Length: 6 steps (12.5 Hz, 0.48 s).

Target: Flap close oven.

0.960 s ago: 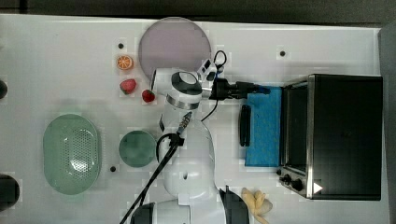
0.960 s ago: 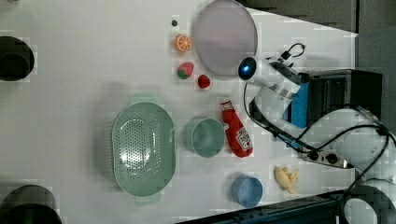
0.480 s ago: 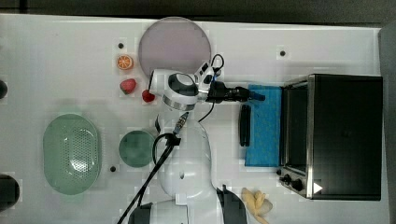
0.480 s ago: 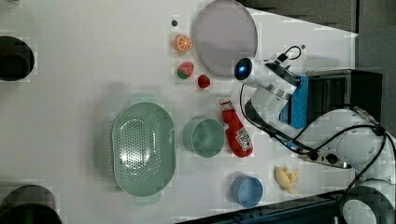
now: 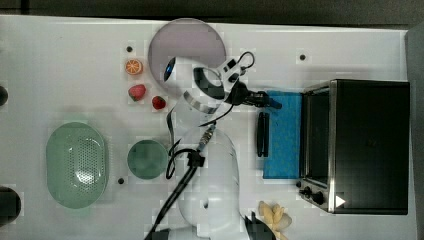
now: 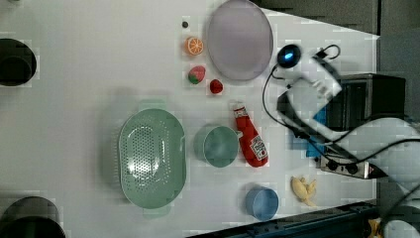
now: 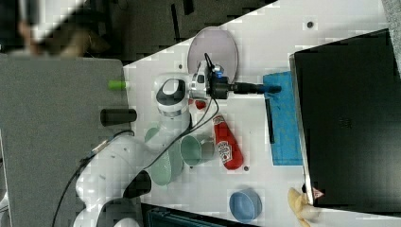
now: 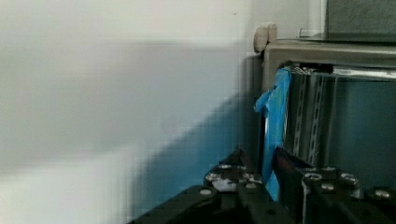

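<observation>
Black metal forms the one oven [image 5: 370, 145], which stands at the top view's right edge of the white desk [image 5: 60, 60]; its single blue-faced door [image 5: 285, 135] lies folded down flat toward the arm, with one black bar handle [image 5: 262, 134] across it. There is one arm, and its one claw [image 5: 272, 102] reaches to the corner of that door; in the wrist view the two dark fingers [image 8: 292, 170] stand on either side of the thin blue door edge, so the claw is clenched on the door's edge. Counted in the left view, the desk carries one lilac plate [image 6: 240, 39], one orange slice [image 6: 194, 45], two red berry-like pieces [image 6: 197, 75] [image 6: 216, 86], one pale green colander [image 6: 152, 157], one green cup [image 6: 218, 146], one red ketchup bottle [image 6: 251, 142], one blue bowl [image 6: 261, 203] and one yellow banana bunch [image 6: 303, 189]. Two small black knobs [image 5: 311, 192] show on the oven's silver front in the top view. In the top view the arm's white body hides the ketchup bottle, and the bananas sit partly cut off at the lower edge. In the left view the arm and its cables cover most of the door, leaving small blue patches. Dark round shapes [image 6: 17, 62] at the left view's left edge are cut off and hard to identify. The oven's inside is dim in the wrist view, with ribbed metal barely readable.
</observation>
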Motion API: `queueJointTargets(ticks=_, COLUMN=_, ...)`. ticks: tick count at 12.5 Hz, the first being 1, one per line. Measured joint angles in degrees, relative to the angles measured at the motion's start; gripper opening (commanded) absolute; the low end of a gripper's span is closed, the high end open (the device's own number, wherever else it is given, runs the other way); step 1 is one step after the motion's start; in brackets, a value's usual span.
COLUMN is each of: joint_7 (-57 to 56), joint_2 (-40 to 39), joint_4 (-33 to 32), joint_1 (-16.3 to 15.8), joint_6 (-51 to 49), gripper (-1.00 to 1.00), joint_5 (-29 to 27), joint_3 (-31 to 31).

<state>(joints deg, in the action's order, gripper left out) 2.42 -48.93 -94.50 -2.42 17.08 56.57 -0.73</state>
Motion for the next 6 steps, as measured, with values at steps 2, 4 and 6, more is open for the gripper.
queueJointTargets(ticks=2, joint_7=-5.74, joint_2=5.32, joint_4=-2.01, joint_1=3.32, joint_6=3.5, gripper=-0.62, joint_5=-5.99, joint_3=-0.11)
queueJointTargets(ticks=4, joint_7=-12.42, joint_2=10.74, joint_4=-3.8, joint_1=8.01, joint_6=8.18, gripper=-0.62, joint_5=-12.7, joint_3=-0.38)
queueJointTargets(ticks=6, joint_7=-20.04, joint_2=14.74, joint_4=-4.31, joint_1=12.86, joint_6=12.58, gripper=-0.62, joint_5=-19.39, joint_3=-0.26)
